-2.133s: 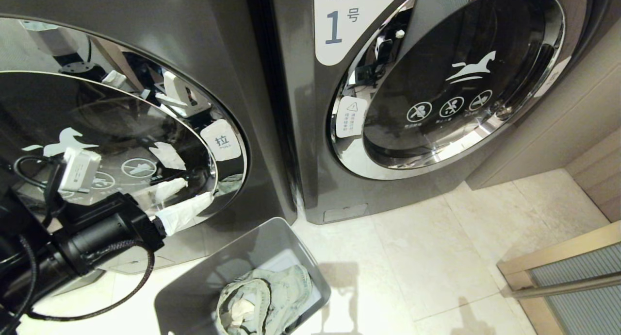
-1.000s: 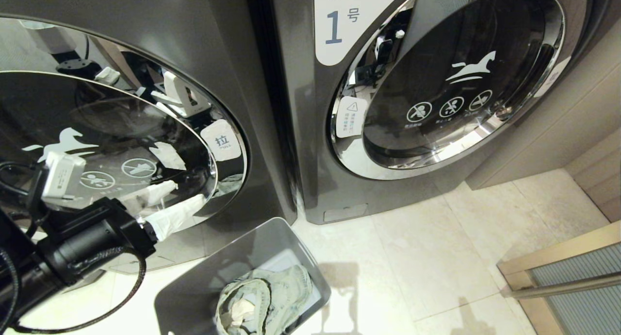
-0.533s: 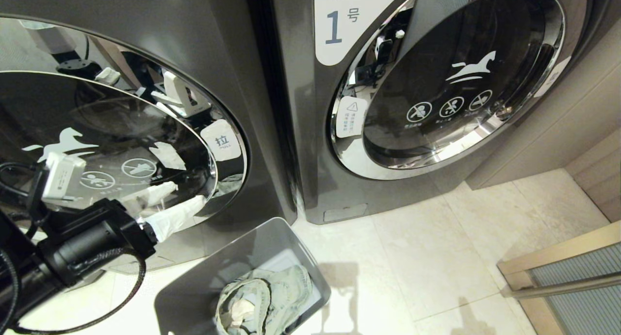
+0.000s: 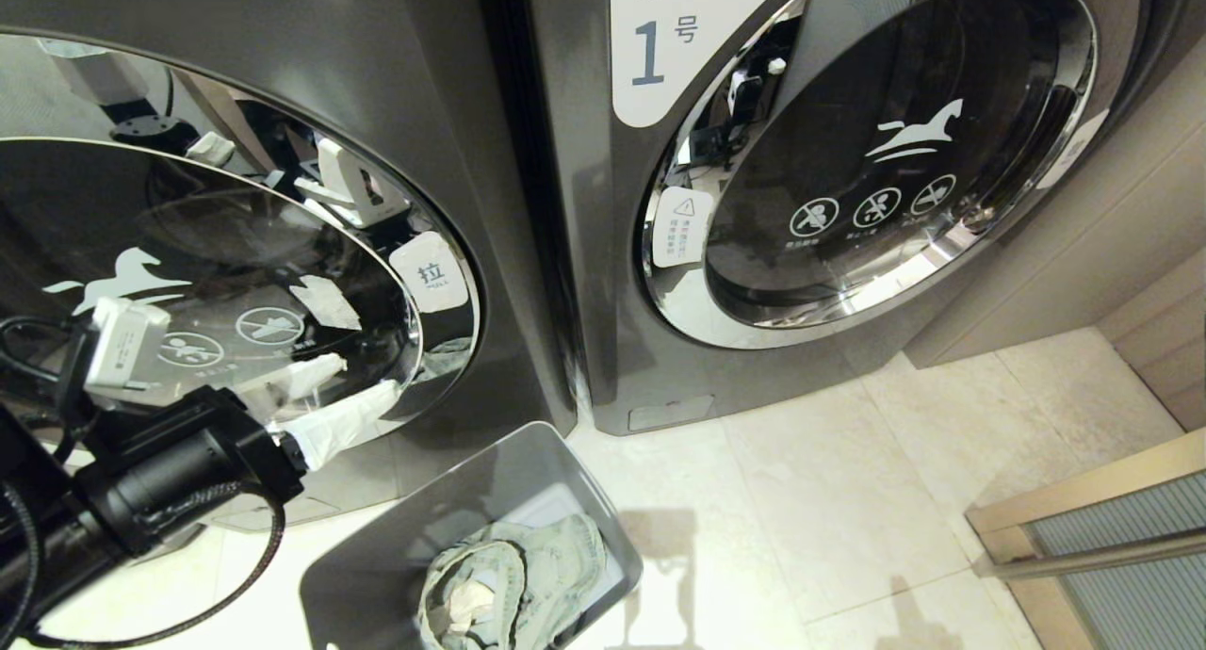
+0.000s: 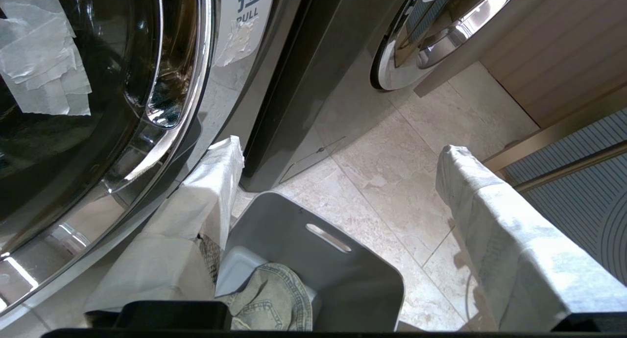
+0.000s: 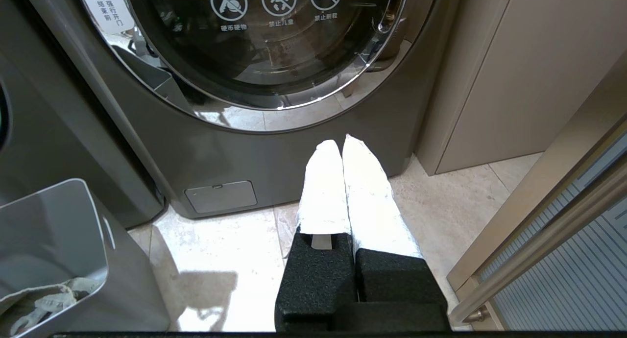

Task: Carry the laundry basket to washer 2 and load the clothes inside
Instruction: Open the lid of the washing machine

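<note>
The grey laundry basket [image 4: 490, 485] stands on the floor tiles before the gap between the two washers. The faded denim clothes [image 4: 528, 575] lie bundled inside it. Washer 2 [image 4: 490, 141] is the dark grey machine on the left; its chrome-ringed door [image 4: 236, 254] is shut and its number label is out of view. My left gripper [image 4: 367, 377] hangs open and empty at the door's lower right rim, above the basket [image 5: 343, 269] and clothes [image 5: 274, 299]. One of its wrapped fingers [image 5: 215, 181] is close to the chrome ring. My right gripper [image 6: 343, 142] is shut and parked low in front of the other washer.
The washer labelled "1" [image 4: 603, 301] stands on the right with its door shut. A white "PULL" tag [image 4: 430, 273] sits on the right edge of washer 2's door. Beige cabinet panels [image 4: 1083, 235] and a ribbed-glass sliding door [image 4: 1121, 565] close off the right side.
About two seconds ago my left arm drew back a little along the door, toward the lower left. It has stayed still since, and the basket and clothes have not moved.
</note>
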Controlling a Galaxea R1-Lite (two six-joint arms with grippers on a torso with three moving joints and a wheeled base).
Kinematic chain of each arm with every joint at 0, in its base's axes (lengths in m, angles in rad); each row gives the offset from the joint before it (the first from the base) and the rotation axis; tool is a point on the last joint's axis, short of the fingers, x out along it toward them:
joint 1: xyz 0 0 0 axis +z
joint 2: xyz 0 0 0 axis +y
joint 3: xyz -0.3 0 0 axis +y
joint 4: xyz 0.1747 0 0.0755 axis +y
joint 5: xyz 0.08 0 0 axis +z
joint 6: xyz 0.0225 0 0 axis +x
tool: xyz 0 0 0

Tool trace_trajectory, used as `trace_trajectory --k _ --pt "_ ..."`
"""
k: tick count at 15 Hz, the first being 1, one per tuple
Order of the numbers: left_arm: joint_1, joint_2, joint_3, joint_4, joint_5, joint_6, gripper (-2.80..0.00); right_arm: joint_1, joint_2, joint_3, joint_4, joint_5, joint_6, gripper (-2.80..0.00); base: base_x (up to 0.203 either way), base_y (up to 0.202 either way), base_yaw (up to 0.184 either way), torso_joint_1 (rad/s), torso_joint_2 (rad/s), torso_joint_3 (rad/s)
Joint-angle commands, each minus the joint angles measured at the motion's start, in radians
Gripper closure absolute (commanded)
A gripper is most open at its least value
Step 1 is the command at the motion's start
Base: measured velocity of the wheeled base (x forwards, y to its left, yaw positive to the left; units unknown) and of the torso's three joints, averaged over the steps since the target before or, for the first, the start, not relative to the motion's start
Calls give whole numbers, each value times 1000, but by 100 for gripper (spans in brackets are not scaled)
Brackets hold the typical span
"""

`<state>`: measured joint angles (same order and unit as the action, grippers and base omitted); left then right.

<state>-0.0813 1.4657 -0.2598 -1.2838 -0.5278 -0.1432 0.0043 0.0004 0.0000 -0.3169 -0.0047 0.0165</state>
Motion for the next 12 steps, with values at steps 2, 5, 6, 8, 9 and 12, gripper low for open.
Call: trace_trajectory --k 2,5,6,8,9,12 --pt "0 6 -1 -8 -3 -1 -280 0 1 40 -2 0 0 0 0 0 0 0 0 0" --pt "3 8 4 -6 -1 -1 -280 0 1 40 -2 0 0 0 0 0 0 0 0 0" --pt "3 7 4 -6 -1 -1 -280 0 1 40 -2 0 0 0 0 0 0 0 0 0" --pt "2 0 5 -5 -3 -6 -280 0 1 40 -2 0 0 0 0 0 0 0 0 0" --pt "3 -4 13 -5 -3 -7 -280 0 1 40 -2 0 0 0 0 0 0 0 0 0" --pt "11 4 8 -6 -3 -7 -280 0 1 40 -2 0 0 0 0 0 0 0 0 0"
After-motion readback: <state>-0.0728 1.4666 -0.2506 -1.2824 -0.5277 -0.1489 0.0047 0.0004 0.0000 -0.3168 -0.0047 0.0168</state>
